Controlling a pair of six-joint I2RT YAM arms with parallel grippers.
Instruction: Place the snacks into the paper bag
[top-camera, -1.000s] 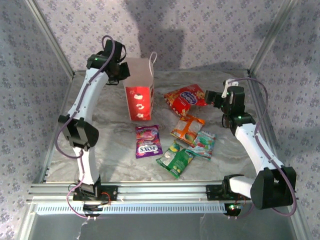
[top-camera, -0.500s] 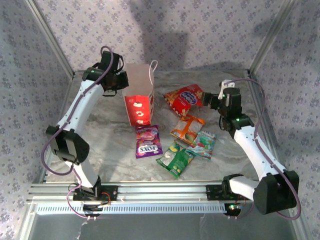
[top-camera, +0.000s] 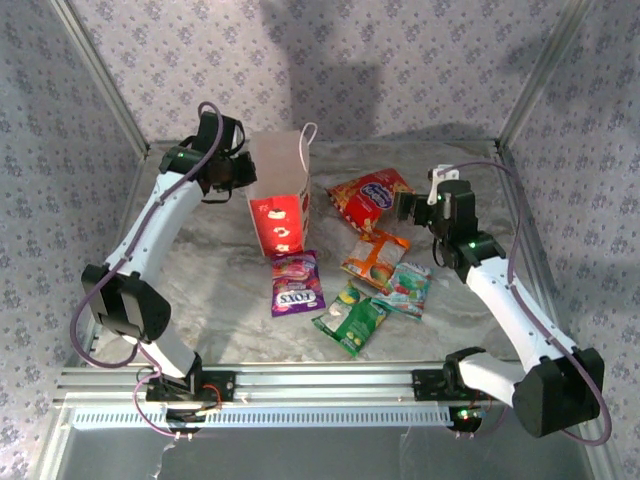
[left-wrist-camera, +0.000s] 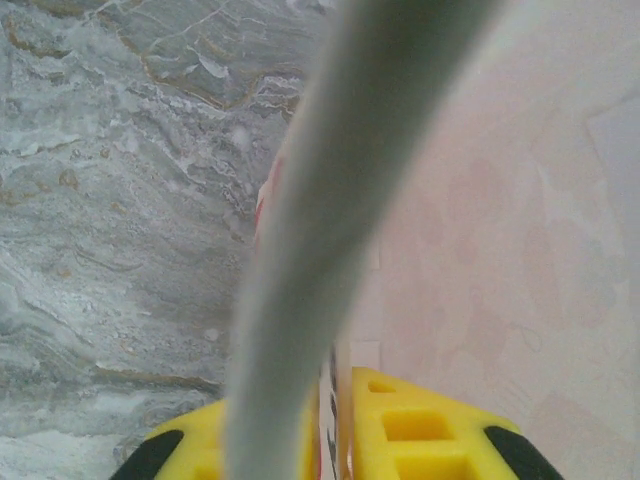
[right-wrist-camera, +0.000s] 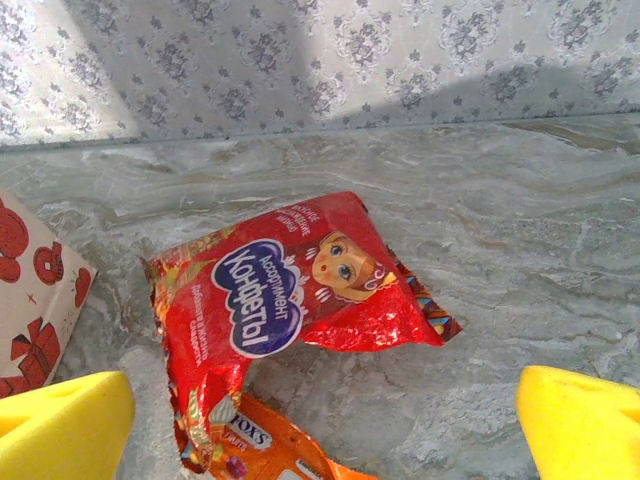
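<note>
The paper bag (top-camera: 280, 195) stands upright on the table (top-camera: 220, 280), back-left of centre. Its mouth is open & a white string handle (top-camera: 307, 135) sticks up at its right rim. The left arm (top-camera: 150, 225) reaches over to the bag's top-left edge. In the left wrist view the left jaws are almost closed, w/ the rim of the paper bag (left-wrist-camera: 500, 250) btwn the yellow pads (left-wrist-camera: 420, 435). The pads look to touch the paper on both sides, i.e. a pinch on the rim. A blurred grey strip (left-wrist-camera: 320, 200) runs up the middle of that view (too close to the lens to tell what it is).

All five packets lie flat on the table, outside the bag:
- The red packet (top-camera: 370, 195) is furthest back, right of the bag & apart from it.
- The orange packet (top-camera: 375, 258) is just in front of the red one.
- The teal packet (top-camera: 407, 288) touches the orange one's near-right side.
- The green packet (top-camera: 350, 318) is nearest the arm bases, against the teal one.
- The purple packet (top-camera: 296, 283) lies just in front of the bag, apart from the rest.

The right jaws are wide open w/ nothing held. In the right wrist view the yellow fingertips (right-wrist-camera: 60, 425) sit in the bottom corners. The red packet (right-wrist-camera: 290, 290) lies crumpled on the table btwn & beyond them, untouched, over a corner of the orange packet (right-wrist-camera: 260, 450).
</note>
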